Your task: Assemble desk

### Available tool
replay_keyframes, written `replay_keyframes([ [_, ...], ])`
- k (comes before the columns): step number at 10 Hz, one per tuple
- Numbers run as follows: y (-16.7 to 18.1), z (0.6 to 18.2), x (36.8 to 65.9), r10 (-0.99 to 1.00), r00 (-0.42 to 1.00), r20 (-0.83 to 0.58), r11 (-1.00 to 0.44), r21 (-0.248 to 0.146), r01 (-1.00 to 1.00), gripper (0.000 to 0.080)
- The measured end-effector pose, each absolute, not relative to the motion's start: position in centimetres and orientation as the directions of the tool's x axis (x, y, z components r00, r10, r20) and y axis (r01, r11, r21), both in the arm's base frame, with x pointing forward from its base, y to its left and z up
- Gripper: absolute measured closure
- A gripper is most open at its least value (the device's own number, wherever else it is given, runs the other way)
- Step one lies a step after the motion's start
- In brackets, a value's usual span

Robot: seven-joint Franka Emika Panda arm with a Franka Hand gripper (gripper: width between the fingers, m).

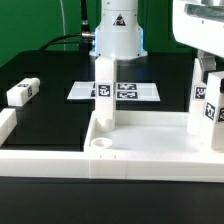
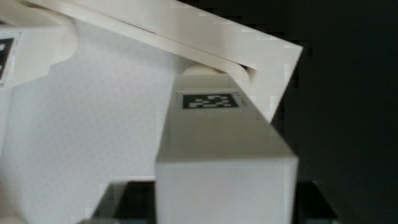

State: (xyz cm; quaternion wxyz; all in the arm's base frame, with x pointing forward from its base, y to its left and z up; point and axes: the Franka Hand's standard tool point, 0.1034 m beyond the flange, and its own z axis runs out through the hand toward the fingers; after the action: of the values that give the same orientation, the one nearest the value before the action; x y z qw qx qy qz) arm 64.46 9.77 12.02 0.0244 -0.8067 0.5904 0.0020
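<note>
The white tabletop lies upside down at the front, rim up, with a round socket near its front rim. One white tagged leg stands upright in it on the exterior view's left. My gripper comes down at the exterior view's right and is shut on a second upright white leg, whose foot is inside the tabletop by its right rim. In the wrist view this leg fills the gap between my fingers, with the tabletop behind it. Its seat in the socket is hidden.
A third white leg lies loose on the black table at the exterior view's left. The marker board lies flat in front of the robot base. A white border rail runs at the far left.
</note>
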Motion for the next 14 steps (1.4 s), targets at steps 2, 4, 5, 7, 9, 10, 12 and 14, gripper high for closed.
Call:
replay_keyframes([
  [2,9.85,12.12,64.26,-0.915,0.403,-0.033,-0.402,-0.023,-0.915,0.0189],
  [4,9.98,12.13,64.16,-0.883,0.468,-0.034,-0.468,-0.017,-0.884,0.0158],
  [5,9.91,12.13,64.17,-0.82,0.572,-0.032,-0.572,-0.021,-0.82,0.0152],
  [7,9.88,12.13,64.17,-0.739,0.673,-0.029,-0.673,-0.025,-0.74,0.0151],
  [9,10.15,12.1,64.09,-0.63,0.776,-0.017,-0.776,-0.018,-0.63,0.0151],
  [10,10.34,12.1,64.1,-0.558,0.83,-0.014,-0.83,-0.021,-0.558,0.0151],
  [12,10.46,12.11,64.1,-0.474,0.88,-0.011,-0.88,-0.023,-0.475,0.0151],
  [14,10.51,12.11,64.1,-0.35,0.937,-0.008,-0.937,-0.024,-0.35,0.0151],
])
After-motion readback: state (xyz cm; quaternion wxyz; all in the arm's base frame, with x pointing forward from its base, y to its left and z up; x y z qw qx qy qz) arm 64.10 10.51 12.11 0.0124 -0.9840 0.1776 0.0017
